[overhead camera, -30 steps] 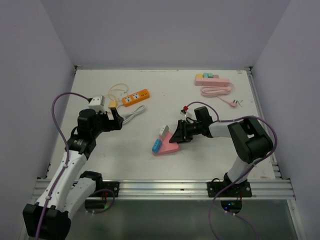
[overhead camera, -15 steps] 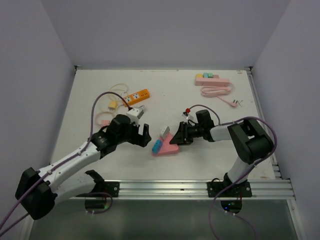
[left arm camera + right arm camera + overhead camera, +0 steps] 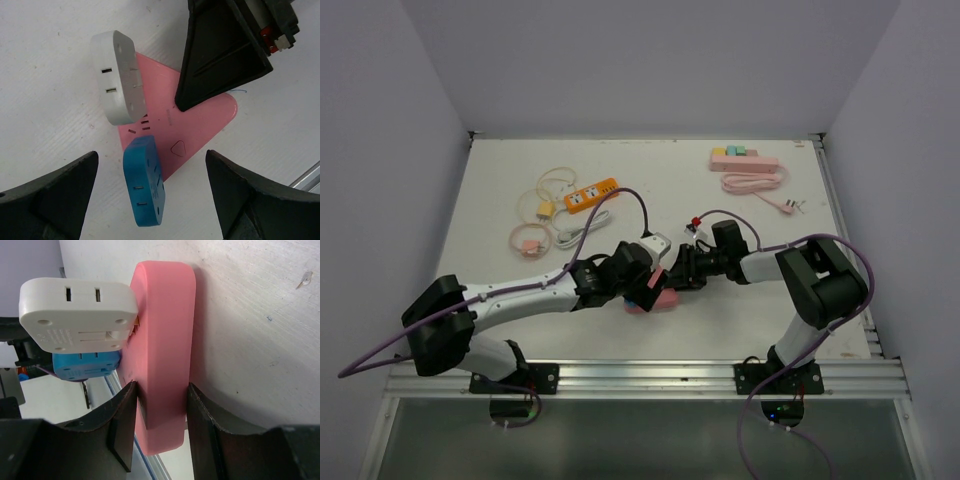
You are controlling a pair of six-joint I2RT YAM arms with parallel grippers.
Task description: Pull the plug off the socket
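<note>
One pink socket [image 3: 165,330] clamped in right end effector [image 3: 162,427]; left end effector [image 3: 150,195] gapes wide, seemingly untouching, around blue plug [image 3: 145,182].

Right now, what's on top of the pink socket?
A white plug and a blue plug sit on the socket; the right gripper clamps its edge. What's beneath them is covered.

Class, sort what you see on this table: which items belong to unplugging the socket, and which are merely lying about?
In the job: pink socket, white plug, blue plug, right gripper clamping the socket, left gripper open over the plugs.
Lying about: orange power strip, pink power strip, coiled pink cable.
</note>
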